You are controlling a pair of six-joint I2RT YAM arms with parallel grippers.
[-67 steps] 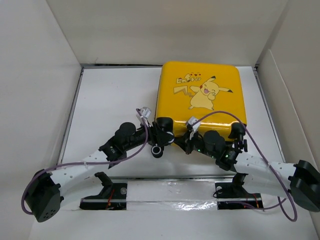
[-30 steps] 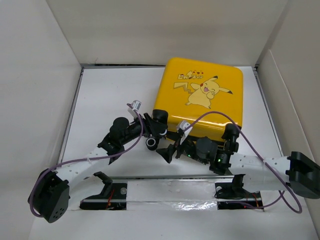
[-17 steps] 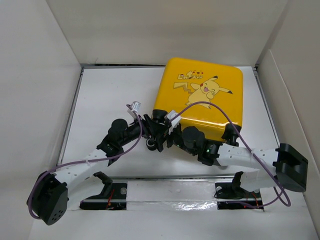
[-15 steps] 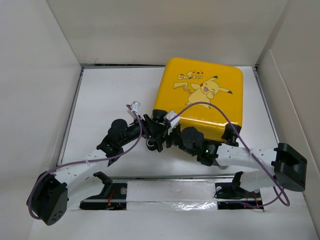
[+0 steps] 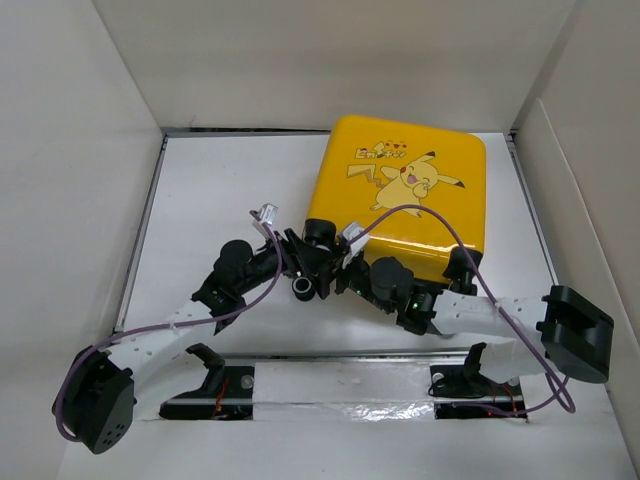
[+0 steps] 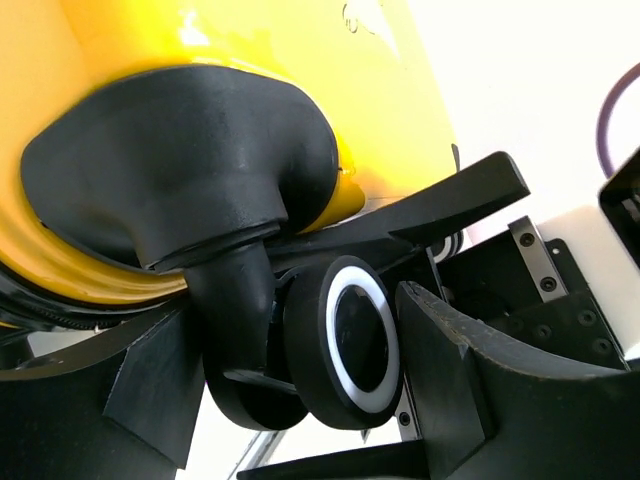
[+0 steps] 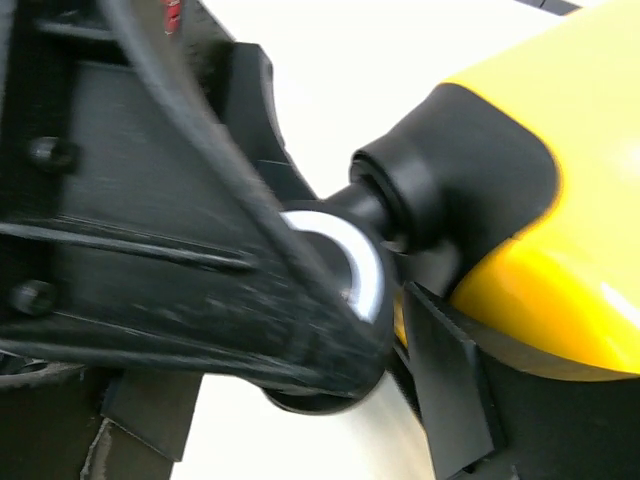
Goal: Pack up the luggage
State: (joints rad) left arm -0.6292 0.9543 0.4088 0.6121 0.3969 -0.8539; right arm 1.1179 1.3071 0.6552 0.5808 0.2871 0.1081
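Observation:
The luggage (image 5: 405, 190) is a yellow hard-shell suitcase with a Pikachu print, shut and lying at the back right of the white table. Its front-left caster wheel (image 5: 301, 288) sticks out from a black corner mount (image 6: 180, 170). My left gripper (image 5: 310, 268) is open and straddles that wheel (image 6: 355, 340), one finger on each side, with thin gaps. My right gripper (image 5: 336, 276) has come in from the right to the same corner. In the blurred right wrist view it (image 7: 290, 370) is open, with the white-ringed wheel (image 7: 355, 270) and part of the left gripper between its fingers.
White walls (image 5: 80, 150) enclose the table on the left, back and right. A second caster (image 5: 458, 262) sits at the suitcase's front-right corner. Purple cables (image 5: 440, 225) arch over both arms. The arm bases and a metal strip (image 5: 340, 385) line the near edge.
My right gripper swung left and up to the front-left caster beside the left gripper and opened wide. The left jaws widened around the wheel. The suitcase has barely shifted.

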